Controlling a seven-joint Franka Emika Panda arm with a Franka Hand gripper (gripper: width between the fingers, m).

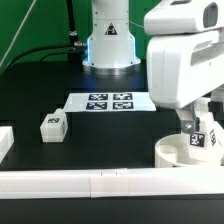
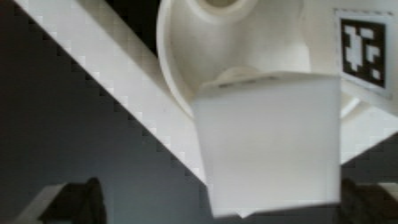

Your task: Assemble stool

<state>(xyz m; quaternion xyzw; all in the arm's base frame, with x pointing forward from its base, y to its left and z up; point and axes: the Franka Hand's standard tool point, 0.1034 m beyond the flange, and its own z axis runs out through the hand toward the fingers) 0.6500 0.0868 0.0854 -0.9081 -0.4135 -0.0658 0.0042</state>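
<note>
Exterior view: I'm seeing the gripper (image 1: 195,128) hanging low over the seat drum (image 1: 175,152), which is sitting at the exterior view's right, just behind the long white rail (image 1: 100,183). The upright leg (image 1: 207,138) is standing at the drum with its tag facing the camera. I'm reading this as the leg being lined up to its notch, with the rail acting as a backstop so the drum isn't sliding. Whether the leg is seated, I can't tell. The loose leg (image 1: 53,125) is waiting well apart, toward the exterior view's left and near the marker board (image 1: 110,101). A white piece at the left edge (image 1: 4,140) is cropped, so I'm not naming it.

Wrist view: the pincer is standing wide open, gripping nothing. One dark fingertip (image 2: 71,200) is showing on each side of the upright leg (image 2: 267,150), with a clear gap at least on one side. So it's straddling the leg, not clamping it. The seat drum (image 2: 222,45) is lying beyond the leg and the rail (image 2: 80,55) is running diagonally beside it.

Surface and room: the black matte table (image 1: 40,90) is giving good contrast. The arm's base (image 1: 108,45) is at the back, with a green backdrop (image 1: 20,30) behind it.
</note>
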